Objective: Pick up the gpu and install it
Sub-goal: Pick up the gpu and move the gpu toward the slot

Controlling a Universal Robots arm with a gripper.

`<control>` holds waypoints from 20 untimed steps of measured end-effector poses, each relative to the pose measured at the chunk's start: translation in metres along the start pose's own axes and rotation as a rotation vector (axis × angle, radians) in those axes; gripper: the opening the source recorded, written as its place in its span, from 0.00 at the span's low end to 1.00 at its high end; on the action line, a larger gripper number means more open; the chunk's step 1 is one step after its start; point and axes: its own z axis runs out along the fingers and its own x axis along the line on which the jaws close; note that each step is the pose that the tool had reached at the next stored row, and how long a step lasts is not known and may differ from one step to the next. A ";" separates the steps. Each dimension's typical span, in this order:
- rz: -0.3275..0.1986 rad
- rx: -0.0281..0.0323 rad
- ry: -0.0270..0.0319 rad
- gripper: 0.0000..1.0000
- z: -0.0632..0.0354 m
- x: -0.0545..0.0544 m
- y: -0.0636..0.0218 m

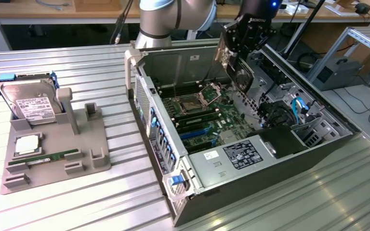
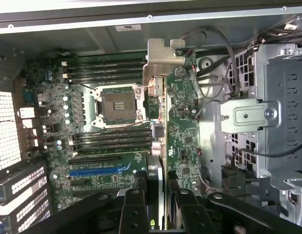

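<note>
My gripper [image 1: 236, 48] is shut on the gpu [image 1: 239, 72], a dark flat card that hangs tilted above the open computer case [image 1: 172, 192], over its far side. The card is clear of the motherboard [image 1: 201, 115] below it. In the wrist view the gpu [image 2: 158, 141] appears edge-on, with its silver bracket [image 2: 160, 58] at the far end. The black fingers [image 2: 132, 207] of the gripper [image 2: 158, 207] clamp it from both sides. The card lies over the board beside the CPU socket [image 2: 116, 105], and a blue slot [image 2: 99, 170] lies off to one side of it.
On the exterior view's left, a grey fixture tray [image 1: 92, 144] holds a hard drive [image 1: 31, 103], a small silver chip [image 1: 27, 144] and a green RAM stick [image 1: 46, 158]. Inside the case are a metal drive cage [image 2: 282, 122], loose cables [image 2: 229, 53] and a grey power supply [image 1: 236, 154].
</note>
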 end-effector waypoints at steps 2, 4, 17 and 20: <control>0.000 0.0012 -0.0001 0.27 0.0011 -0.004 0.0003; 0.000 0.0019 -0.0001 0.27 0.0017 -0.007 0.0006; 0.000 0.0078 -0.0006 0.27 0.0074 -0.032 0.0026; 0.000 0.0091 -0.0007 0.27 0.0086 -0.038 0.0031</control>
